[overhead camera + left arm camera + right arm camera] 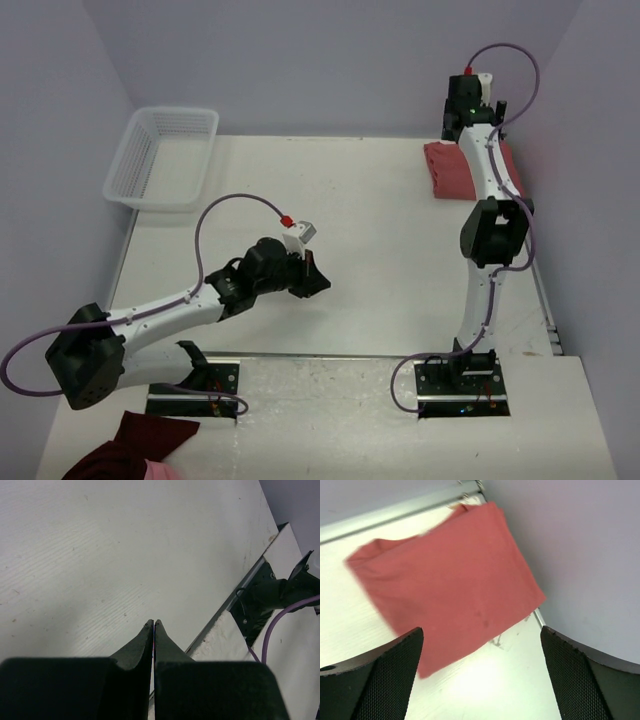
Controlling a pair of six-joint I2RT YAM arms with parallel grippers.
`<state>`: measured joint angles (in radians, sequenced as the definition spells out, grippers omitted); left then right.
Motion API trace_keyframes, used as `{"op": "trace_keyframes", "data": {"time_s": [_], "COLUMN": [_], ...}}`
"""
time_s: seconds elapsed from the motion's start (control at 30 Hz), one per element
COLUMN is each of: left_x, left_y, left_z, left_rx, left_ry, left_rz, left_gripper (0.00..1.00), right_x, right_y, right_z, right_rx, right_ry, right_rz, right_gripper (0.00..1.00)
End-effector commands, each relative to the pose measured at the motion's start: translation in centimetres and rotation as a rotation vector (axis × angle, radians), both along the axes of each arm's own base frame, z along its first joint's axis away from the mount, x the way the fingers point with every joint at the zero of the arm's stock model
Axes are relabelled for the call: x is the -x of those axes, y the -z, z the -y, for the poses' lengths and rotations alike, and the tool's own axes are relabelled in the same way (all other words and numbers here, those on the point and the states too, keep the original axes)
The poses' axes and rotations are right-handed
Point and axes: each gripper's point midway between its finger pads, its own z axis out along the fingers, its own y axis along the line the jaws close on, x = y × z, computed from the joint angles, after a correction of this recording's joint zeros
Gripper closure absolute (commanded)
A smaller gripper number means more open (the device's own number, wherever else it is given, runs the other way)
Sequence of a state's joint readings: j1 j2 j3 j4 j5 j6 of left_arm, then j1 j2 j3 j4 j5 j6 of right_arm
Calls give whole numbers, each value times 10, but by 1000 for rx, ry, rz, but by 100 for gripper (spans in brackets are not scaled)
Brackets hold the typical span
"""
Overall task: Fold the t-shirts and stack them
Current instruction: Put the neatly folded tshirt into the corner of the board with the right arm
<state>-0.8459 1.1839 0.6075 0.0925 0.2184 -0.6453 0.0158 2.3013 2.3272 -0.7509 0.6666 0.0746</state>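
Note:
A folded stack of salmon-red t-shirts (pixel 445 170) lies at the table's far right corner, partly covered by the right arm. From the right wrist the t-shirts (pixel 450 580) appear as a flat rectangle against the wall. My right gripper (pixel 481 632) hangs above the stack's near edge, open wide, with nothing between its fingers; from above, the right gripper (pixel 462 128) sits over the stack. My left gripper (pixel 318 283) hovers low over bare table at centre-left. It (pixel 153 623) is shut with its fingertips together and holds nothing.
A white mesh basket (pixel 165 155) stands at the far left corner. A dark maroon cloth bundle (pixel 135 450) lies beside the left arm's base at the near edge. Walls close in on the right and back. A metal rail (pixel 545 300) runs along the table's right edge.

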Motion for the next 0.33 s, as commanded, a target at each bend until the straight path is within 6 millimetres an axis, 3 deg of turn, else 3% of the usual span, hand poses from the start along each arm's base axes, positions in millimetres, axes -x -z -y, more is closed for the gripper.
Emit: {"op": "trace_keyframes", "data": {"time_s": [0.0, 0.03, 0.17, 0.2, 0.23, 0.27, 0.3], "left_x": [-8, -8, -8, -8, -10, -11, -12], "left_y": [-19, -20, -21, -17, -16, -15, -16], "left_z": [-2, -4, -15, -19, -22, -26, -27], "left_rx": [10, 8, -17, -31, -36, -36, -34], "left_ry": [-69, -78, -130, -144, -170, -193, -201], "left_rz": [58, 62, 91, 88, 88, 89, 92], "left_gripper": [100, 100, 100, 100, 96, 86, 84], "right_x": [8, 8, 16, 20, 25, 31, 36], "right_y": [-47, -50, -53, -63, -55, -60, -57], "right_z": [-57, -71, -92, -102, -107, -117, -120], "right_rx": [-107, -104, -108, -135, -154, -224, -246], "right_ry": [-126, -148, -180, -217, -228, -251, -254], "right_rz": [116, 115, 111, 131, 115, 126, 119], "right_gripper": [1, 1, 1, 1, 1, 1, 1]}}
